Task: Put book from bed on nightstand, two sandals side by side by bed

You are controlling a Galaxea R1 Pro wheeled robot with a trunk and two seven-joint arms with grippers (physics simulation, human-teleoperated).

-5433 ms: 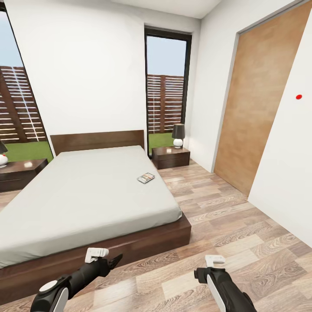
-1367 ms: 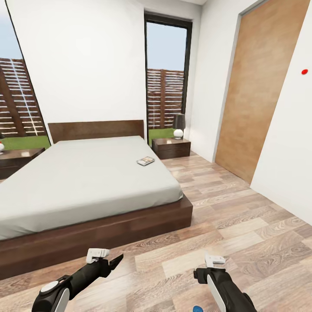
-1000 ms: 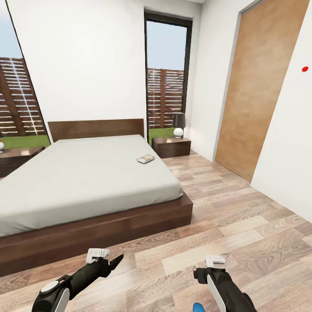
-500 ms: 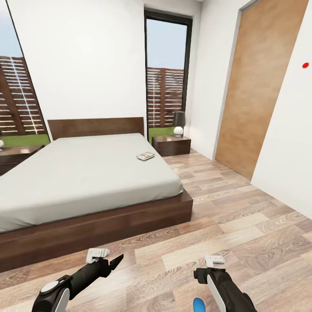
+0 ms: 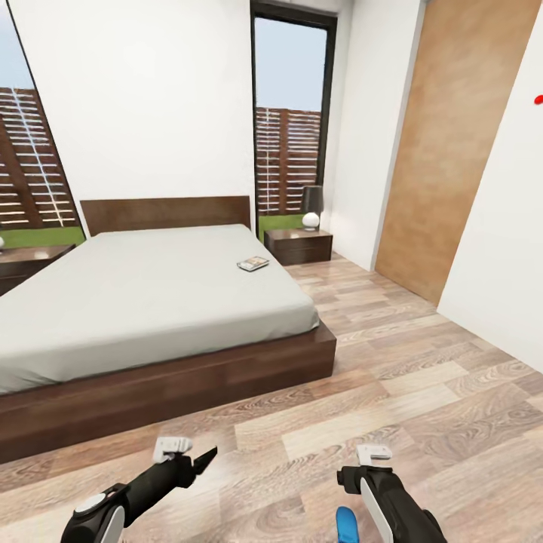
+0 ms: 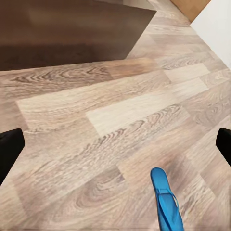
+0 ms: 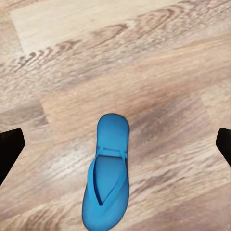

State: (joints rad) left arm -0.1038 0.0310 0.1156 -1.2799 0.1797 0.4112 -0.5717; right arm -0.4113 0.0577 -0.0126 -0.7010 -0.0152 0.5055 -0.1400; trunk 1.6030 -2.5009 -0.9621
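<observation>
The head view showed the book [image 5: 253, 263] on the bed [image 5: 151, 302]; both wrist views showed one sandal [image 7: 108, 173] on the floor [image 7: 159, 72], with the left hand [image 6: 115, 144] and right hand [image 7: 115, 144] spread wide, holding nothing.

Mattress [image 5: 151, 294]: pale grey. Bed frame [image 5: 188, 381] and headboard [image 5: 166, 213]: dark brown wood. Floor [image 5: 392, 392]: light brown wood-grain planks. Sandal [image 7: 107, 173]: bright blue. Walls [image 5: 143, 105]: white. Door panel [image 5: 445, 143]: tan. Nightstand [image 5: 299, 245]: dark brown.

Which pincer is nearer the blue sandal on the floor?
Right. The right pincer hangs close beside the sandal, which lies on the floor by that arm. The left pincer is farther off, across the floor toward the bed.
</observation>
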